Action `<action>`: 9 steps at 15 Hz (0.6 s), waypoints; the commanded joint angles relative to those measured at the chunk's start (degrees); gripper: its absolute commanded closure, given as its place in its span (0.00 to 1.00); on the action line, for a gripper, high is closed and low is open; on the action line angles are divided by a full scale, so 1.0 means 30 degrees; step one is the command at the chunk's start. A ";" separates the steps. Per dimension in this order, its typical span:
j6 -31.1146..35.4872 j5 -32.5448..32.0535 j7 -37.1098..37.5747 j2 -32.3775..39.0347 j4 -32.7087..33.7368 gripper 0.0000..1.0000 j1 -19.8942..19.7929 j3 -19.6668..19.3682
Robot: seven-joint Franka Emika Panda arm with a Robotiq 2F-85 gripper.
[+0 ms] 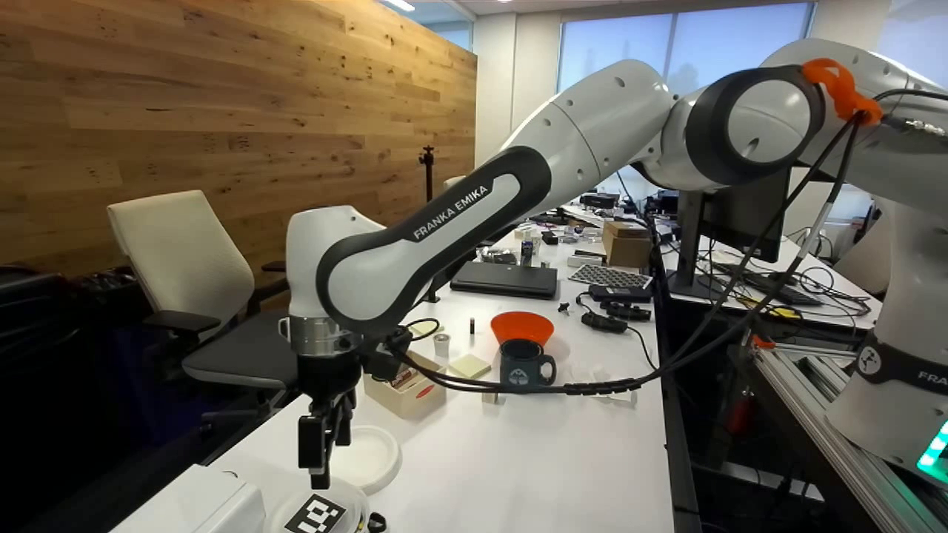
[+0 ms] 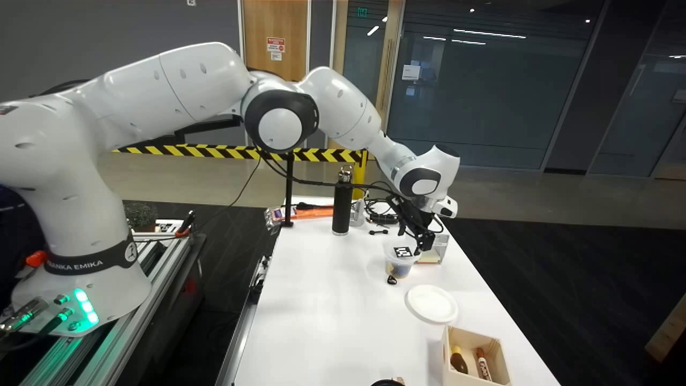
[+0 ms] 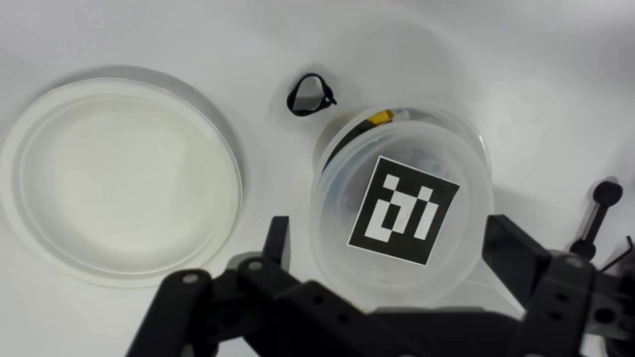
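White and cloudy, one round lid (image 3: 464, 238) sits on top of one see-through tub (image 2: 397, 269). One black square (image 3: 404, 210) with blocky white shapes lies flat on the lid, turned at a slant. Past the lid's edge, inside the tub, show a bit of yellow (image 3: 381, 117) and a bit of black (image 3: 353, 134). The tub stands on one long white counter (image 2: 321, 305), just below the end effector (image 3: 389, 240). That has two black fingers (image 3: 279, 240), spread wide over the lid and not gripping anything. Whether they touch the lid is hard to tell. Near the tub lies one small black loop (image 3: 327, 95). A bit farther off, to one side, is one round white plate (image 3: 119, 183). On the other side lies one short black stick (image 3: 596, 220) with two round ends, and one tall black bottle (image 2: 342, 212) stands a bit away from it. Beyond the plate there is one pale wooden box (image 1: 418, 403), and two things show in it: one brown thing with a yellow top (image 2: 459, 361) and one orange-brown tube (image 2: 483, 366). Farther along the counter, in an exterior view, come one dark mug (image 1: 518, 364) with one handle, then one orange bowl (image 1: 527, 328) just behind it, then one flat black laptop (image 1: 505, 280). Way at the back, one wall of wood boards (image 1: 259, 111) goes up tall.
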 commanded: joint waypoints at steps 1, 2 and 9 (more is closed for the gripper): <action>-0.1725 0.0496 -0.0476 0.1305 0.2171 0.00 0.0174 -0.0039; -0.2117 0.0554 -0.0444 0.1553 0.2469 0.00 0.0163 -0.0026; -0.4144 0.0590 -0.0177 0.2931 0.4832 0.00 0.0214 -0.0180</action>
